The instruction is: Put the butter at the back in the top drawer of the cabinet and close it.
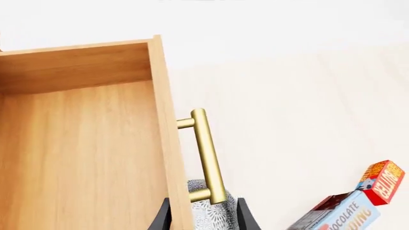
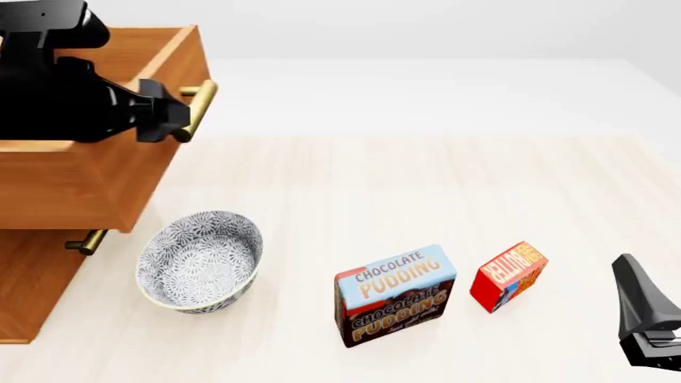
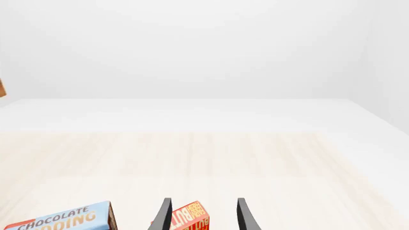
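My top drawer (image 2: 96, 171) stands pulled out of the cabinet (image 2: 32, 287) at ten o'clock on the tabletop (image 2: 426, 183), and what I see of its inside is bare wood. The patterned bowl (image 2: 200, 259) at seven o'clock holds nothing. My left pincer (image 2: 168, 112) sits at the drawer's brass handle (image 1: 208, 155), fingers spread either side of the bar, not squeezing it. The butter (image 2: 509, 276) lies on the tabletop at about five o'clock, just beside the chocolate pudding box (image 2: 395, 295). My right pincer (image 2: 643, 319) hangs spread, near the butter at its four o'clock, apart from it.
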Tool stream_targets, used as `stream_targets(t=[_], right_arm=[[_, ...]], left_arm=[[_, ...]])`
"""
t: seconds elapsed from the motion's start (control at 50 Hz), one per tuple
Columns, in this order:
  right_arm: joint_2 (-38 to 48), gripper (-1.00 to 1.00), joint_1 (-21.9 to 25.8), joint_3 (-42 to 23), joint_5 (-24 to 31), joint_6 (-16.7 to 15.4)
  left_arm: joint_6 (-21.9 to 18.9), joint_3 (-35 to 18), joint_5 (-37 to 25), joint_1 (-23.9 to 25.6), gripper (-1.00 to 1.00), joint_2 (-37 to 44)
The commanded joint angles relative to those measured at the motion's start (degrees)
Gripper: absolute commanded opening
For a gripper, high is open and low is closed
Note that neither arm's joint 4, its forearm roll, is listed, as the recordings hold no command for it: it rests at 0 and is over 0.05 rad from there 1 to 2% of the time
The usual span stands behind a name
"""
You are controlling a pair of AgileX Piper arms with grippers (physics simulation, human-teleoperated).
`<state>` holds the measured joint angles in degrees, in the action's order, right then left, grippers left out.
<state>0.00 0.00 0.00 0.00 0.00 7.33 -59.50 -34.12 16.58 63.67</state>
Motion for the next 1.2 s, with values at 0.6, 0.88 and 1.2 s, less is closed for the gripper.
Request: stream_targets(t=[0.6, 0.88, 1.2], right_arm=[[0.00, 1.00, 0.00, 0.00, 0.00, 0.00], [0.00, 1.00, 0.00, 0.00, 0.00, 0.00], [0.00, 1.00, 0.00, 0.00, 0.00, 0.00]], left_arm=[[-6.28, 4.55, 2.68, 5.37, 1.00, 8.97], [-6.13, 4.58, 3.43, 7.14, 1.00, 10.09], [-5.13, 3.21, 3.46, 10.10, 1.00, 10.74]])
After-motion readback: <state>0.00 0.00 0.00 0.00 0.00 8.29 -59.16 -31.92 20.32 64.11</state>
